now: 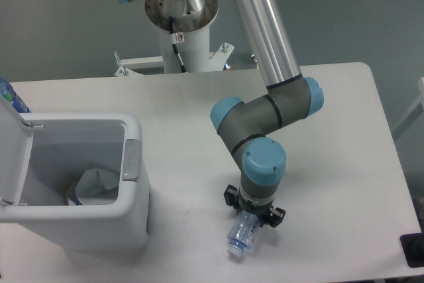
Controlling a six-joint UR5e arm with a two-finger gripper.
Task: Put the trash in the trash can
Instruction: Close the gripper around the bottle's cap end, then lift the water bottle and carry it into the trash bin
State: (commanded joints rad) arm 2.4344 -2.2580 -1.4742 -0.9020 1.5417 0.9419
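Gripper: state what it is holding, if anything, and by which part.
The gripper is down over the crushed bottle at its upper end, away from the cap. The wrist hides the fingers, so a closed grip cannot be confirmed.

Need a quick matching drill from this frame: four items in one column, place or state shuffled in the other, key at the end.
Items:
1. crushed bottle
2. white wrapper
3. trash can
4. gripper

Place or state:
A. lid flipped open, at the table's left side
B. lying inside the bin, at the bottom
C. on the table near the front edge, cap end pointing toward the camera
D. pointing down, right over the bottle's upper end

Pairs: 1-C, 2-B, 3-A, 4-D
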